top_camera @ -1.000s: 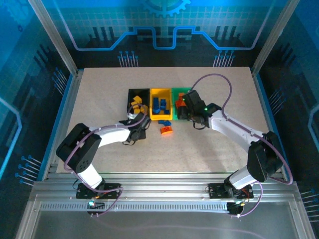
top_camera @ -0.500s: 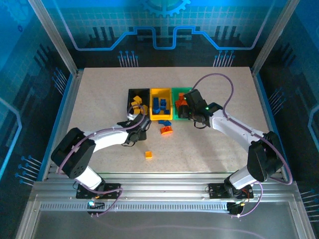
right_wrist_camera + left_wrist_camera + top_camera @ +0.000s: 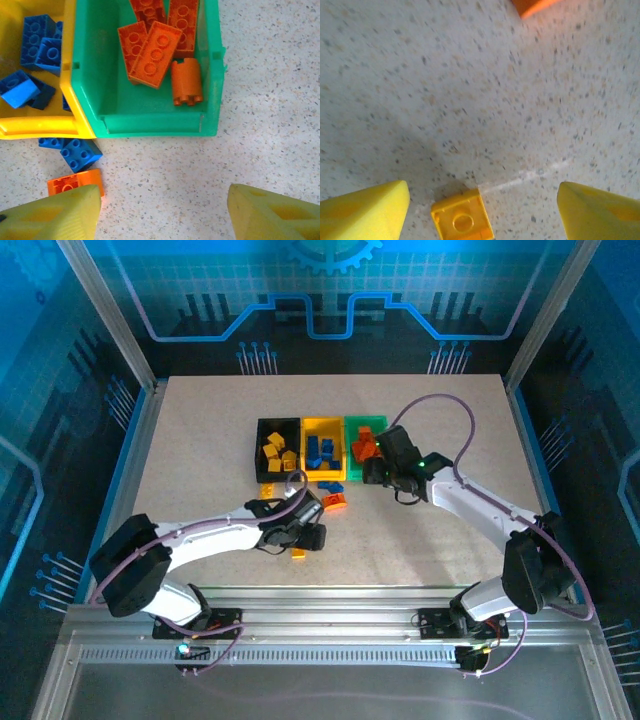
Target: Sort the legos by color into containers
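At the bottom centre of the left wrist view, a small yellow lego lies on the speckled table, between the wide-spread, empty fingers of the left gripper. In the right wrist view, the right gripper hangs open and empty just below the green bin, which holds orange legos. The yellow bin at upper left holds blue legos. A loose blue lego and a loose orange lego lie at lower left.

No readable text

No letters, numbers, labels or brand marks can be read in any view; the bricks carry only plain studs, and the backdrop shows only a gear-and-line pattern.
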Robot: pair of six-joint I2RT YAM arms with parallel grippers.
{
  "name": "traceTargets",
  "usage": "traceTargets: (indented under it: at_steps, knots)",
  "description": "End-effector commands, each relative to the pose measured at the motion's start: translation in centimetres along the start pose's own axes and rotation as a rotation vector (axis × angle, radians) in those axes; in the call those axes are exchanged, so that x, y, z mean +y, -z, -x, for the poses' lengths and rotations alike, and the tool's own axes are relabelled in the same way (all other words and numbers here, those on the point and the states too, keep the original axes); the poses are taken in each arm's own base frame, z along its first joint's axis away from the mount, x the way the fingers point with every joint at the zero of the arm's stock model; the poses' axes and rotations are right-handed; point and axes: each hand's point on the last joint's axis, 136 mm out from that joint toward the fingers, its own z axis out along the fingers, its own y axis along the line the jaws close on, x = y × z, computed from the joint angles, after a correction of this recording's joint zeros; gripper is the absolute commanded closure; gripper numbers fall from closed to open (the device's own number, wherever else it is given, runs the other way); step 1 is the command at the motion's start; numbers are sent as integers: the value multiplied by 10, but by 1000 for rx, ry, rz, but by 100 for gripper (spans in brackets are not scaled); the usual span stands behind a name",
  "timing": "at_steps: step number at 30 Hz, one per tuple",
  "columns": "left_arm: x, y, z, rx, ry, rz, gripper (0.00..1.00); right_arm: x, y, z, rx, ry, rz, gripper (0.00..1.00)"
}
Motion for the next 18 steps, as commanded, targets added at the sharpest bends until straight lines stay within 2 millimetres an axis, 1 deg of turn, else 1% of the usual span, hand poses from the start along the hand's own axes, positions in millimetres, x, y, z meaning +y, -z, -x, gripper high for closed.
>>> traceTargets:
  at_steps: [1, 6, 9, 13, 18]
  knots:
    - [2, 1, -16, 78, -3, 35, 23, -6, 8, 5, -27, -37, 6, 31]
    - [8, -11, -30, 124, 0, 90, 31, -8, 11, 4, -34, -46, 11, 30]
    - [8, -21, -36, 142, 2, 104, 35, -11, 12, 4, -35, -49, 9, 31]
    - [10, -28, -40, 155, 7, 118, 41, -15, 12, 3, -39, -59, 10, 30]
    - [9, -30, -39, 152, 8, 122, 50, -18, 13, 2, -39, -68, 14, 30]
